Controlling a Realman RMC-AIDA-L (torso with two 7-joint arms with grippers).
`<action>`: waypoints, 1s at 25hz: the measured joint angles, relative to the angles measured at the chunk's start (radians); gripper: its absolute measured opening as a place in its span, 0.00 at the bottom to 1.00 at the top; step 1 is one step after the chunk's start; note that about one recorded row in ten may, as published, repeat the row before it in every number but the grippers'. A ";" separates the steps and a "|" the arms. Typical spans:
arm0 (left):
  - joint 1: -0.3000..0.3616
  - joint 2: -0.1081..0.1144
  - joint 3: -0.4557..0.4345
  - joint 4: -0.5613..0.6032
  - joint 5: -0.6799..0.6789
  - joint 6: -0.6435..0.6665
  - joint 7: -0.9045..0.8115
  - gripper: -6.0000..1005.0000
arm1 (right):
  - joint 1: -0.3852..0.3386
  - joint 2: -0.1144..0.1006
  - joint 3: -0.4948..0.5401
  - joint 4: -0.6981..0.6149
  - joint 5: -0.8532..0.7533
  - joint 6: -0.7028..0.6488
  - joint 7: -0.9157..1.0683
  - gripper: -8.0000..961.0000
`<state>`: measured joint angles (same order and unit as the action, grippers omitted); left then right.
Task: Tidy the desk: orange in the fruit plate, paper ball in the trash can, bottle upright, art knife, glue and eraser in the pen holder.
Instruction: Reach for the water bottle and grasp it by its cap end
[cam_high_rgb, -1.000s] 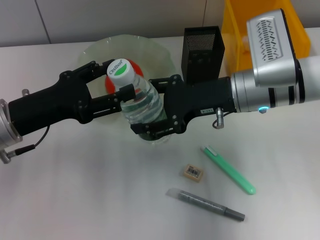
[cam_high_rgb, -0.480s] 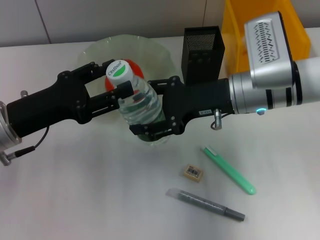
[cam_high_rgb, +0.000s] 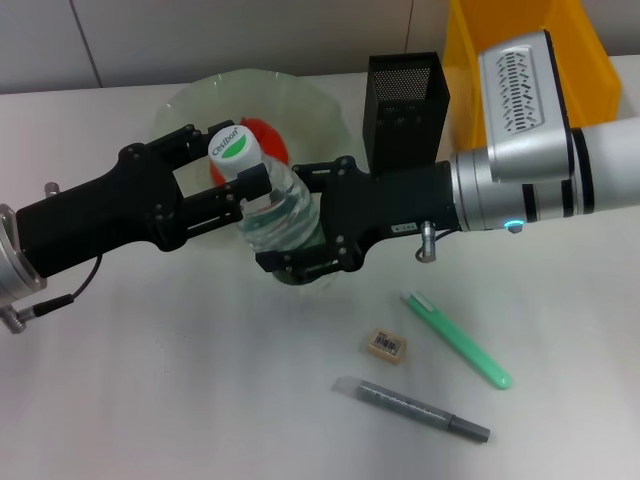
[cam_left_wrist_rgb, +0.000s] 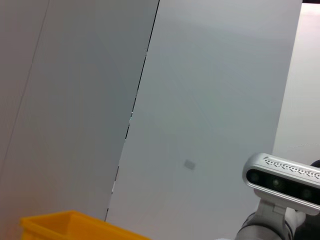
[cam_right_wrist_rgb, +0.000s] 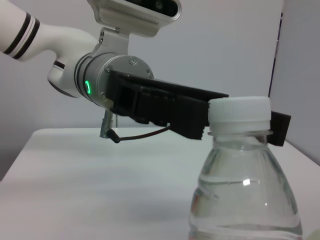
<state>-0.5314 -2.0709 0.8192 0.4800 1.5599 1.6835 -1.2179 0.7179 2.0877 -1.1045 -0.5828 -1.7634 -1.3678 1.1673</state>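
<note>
A clear water bottle (cam_high_rgb: 283, 212) with a white and green cap stands nearly upright in front of the plate, leaning a little to the left. My left gripper (cam_high_rgb: 238, 166) is closed around its neck just under the cap. My right gripper (cam_high_rgb: 302, 224) is shut on its body. In the right wrist view the bottle (cam_right_wrist_rgb: 245, 200) fills the foreground, with the left gripper (cam_right_wrist_rgb: 240, 131) at its neck. The orange (cam_high_rgb: 268, 135) lies in the green glass plate (cam_high_rgb: 300, 95). The eraser (cam_high_rgb: 385, 344), green art knife (cam_high_rgb: 457, 340) and grey glue stick (cam_high_rgb: 412, 408) lie on the desk at the front right. No paper ball is in view.
The black mesh pen holder (cam_high_rgb: 405, 100) stands behind my right arm. The yellow bin (cam_high_rgb: 520, 50) is at the back right; its rim shows in the left wrist view (cam_left_wrist_rgb: 75, 224). Bare white desk lies at the front left.
Both grippers have shifted the bottle slightly to the left, and my right arm has come a little further in. The things on the desk have not moved.
</note>
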 joint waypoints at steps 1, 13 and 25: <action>0.000 0.000 0.000 0.000 0.000 0.001 0.000 0.73 | 0.004 0.000 0.000 0.005 0.000 0.000 0.000 0.80; -0.006 -0.001 0.000 -0.014 0.000 0.004 0.024 0.71 | 0.017 0.000 -0.003 0.014 0.000 0.001 -0.002 0.80; -0.005 -0.002 0.000 -0.014 -0.003 0.020 0.025 0.57 | 0.015 0.000 -0.003 0.014 0.013 -0.001 -0.004 0.80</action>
<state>-0.5365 -2.0724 0.8195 0.4657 1.5570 1.7036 -1.1930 0.7325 2.0878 -1.1076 -0.5690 -1.7507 -1.3691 1.1629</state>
